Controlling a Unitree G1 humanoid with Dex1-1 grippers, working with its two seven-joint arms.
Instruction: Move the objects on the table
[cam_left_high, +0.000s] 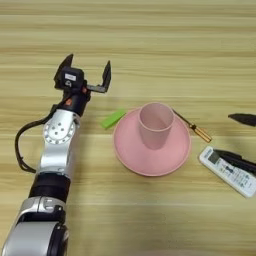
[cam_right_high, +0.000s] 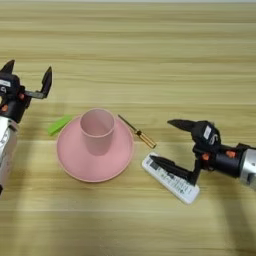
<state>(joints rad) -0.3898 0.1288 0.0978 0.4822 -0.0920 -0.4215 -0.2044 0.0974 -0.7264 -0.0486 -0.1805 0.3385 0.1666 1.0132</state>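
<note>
Remote (cam_right_high: 170, 178): flat on table (cam_right_high: 150, 50), right of cup (cam_right_high: 97, 131); long axis runs toward lower right.
Right gripper (cam_right_high: 166, 141): nearer arm, jaws spread, lower finger hovering over remote's top.
Left gripper (cam_left_high: 86, 67): spread, empty, well apart.

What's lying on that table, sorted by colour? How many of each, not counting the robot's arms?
Pink: 2 – cup standing on a plate
White: 1 – remote control
Green: 1 – small flat piece
Black and amber: 1 – slim screwdriver
Total: 5
</note>
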